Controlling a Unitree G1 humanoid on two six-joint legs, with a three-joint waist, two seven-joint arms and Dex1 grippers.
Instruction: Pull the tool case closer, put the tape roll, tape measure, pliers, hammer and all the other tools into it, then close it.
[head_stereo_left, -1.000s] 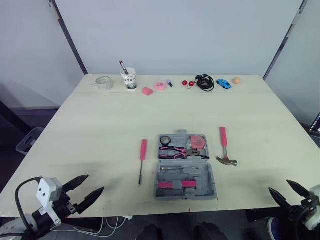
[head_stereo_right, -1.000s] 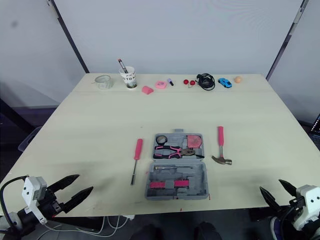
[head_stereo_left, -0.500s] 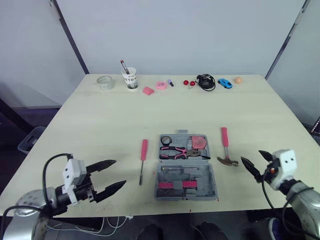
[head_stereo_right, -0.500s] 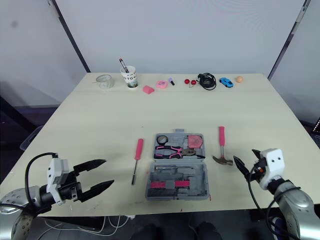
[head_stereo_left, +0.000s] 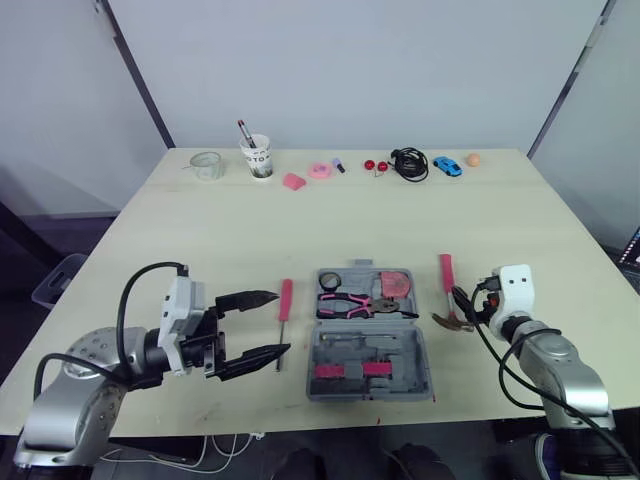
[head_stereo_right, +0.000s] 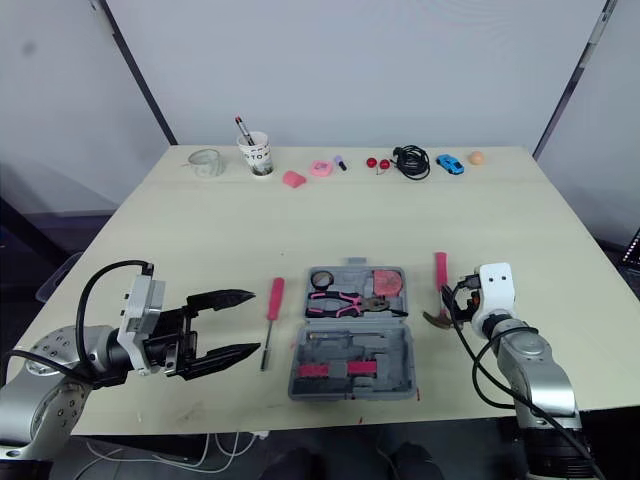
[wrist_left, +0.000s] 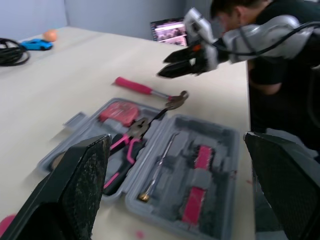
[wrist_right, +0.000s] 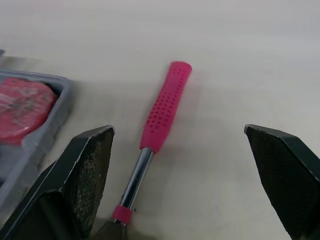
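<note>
The grey tool case (head_stereo_left: 371, 362) lies open near the table's front edge. In its far half are a black tape roll (head_stereo_left: 333, 280), pink-handled pliers (head_stereo_left: 349, 303) and a pink tape measure (head_stereo_left: 397, 284). A pink-handled hammer (head_stereo_left: 447, 276) lies just right of the case, and a pink screwdriver (head_stereo_left: 286, 304) just left of it. My left gripper (head_stereo_left: 266, 324) is open, its fingertips well above the screwdriver. My right gripper (head_stereo_left: 461, 308) is open at the hammer's head, with the handle (wrist_right: 165, 107) running away between its fingers.
Along the back edge stand a glass jar (head_stereo_left: 208, 165), a paper cup (head_stereo_left: 259, 158) with a pen, pink bits (head_stereo_left: 320, 171), a black cable (head_stereo_left: 410, 164), a blue toy car (head_stereo_left: 447, 166) and an orange ball (head_stereo_left: 472, 159). A person (wrist_left: 260, 45) is beyond the table's right side.
Both arms came in from the table's front edge. The left gripper moved right to well above the screwdriver, and the right gripper moved left and forward to the hammer's head.
</note>
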